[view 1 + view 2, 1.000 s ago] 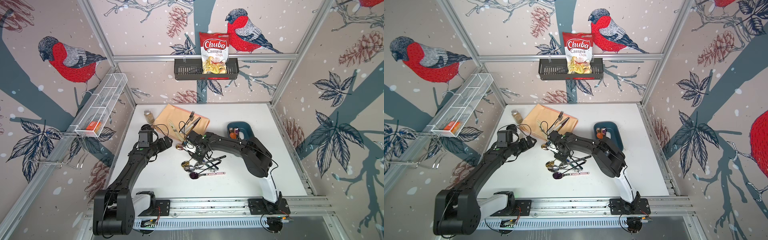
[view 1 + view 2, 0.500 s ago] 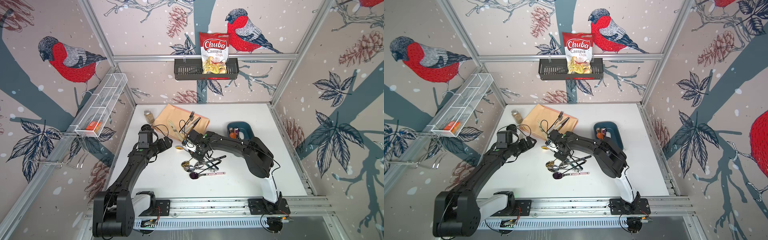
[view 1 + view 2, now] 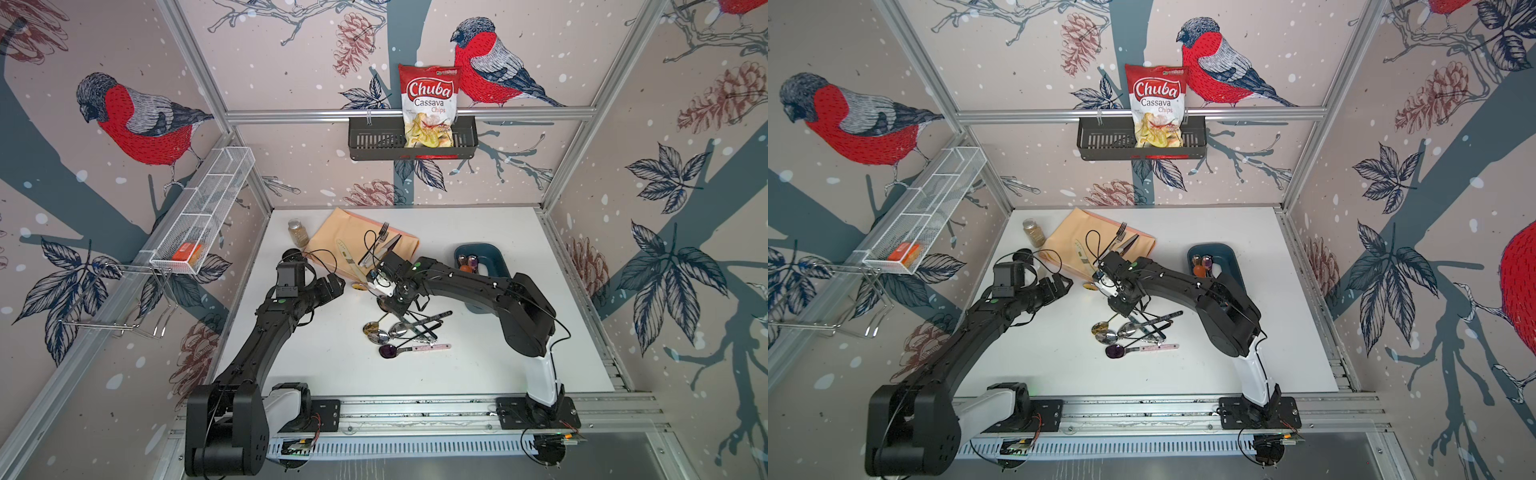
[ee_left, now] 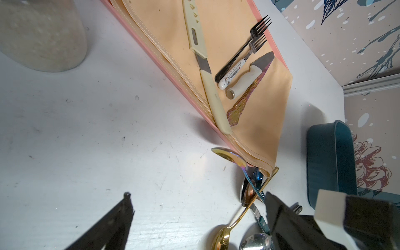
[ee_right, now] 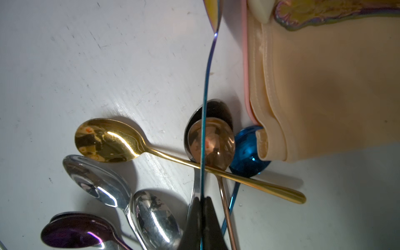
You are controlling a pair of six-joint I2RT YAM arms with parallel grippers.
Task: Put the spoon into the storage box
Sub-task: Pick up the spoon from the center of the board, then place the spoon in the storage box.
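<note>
My right pincer (image 5: 203, 201) has just finished clenching. Its jaws now pinch the thin blue-rainbow handle of the spoon (image 5: 204, 86), whose bowl juts out ahead of my fingertips. Under that handle lies the heap of other spoons (image 5: 108, 140). The grasp looks made, so I judge lifting comes next, then carrying back to the storage box (image 3: 494, 255), well behind me along my own arm.

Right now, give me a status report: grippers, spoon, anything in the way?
Left gripper open, empty. Right gripper shut on the iridescent spoon by its handle. Storage box apart, holds other spoons. Spoon pile under held handle, peach cloth beside.
</note>
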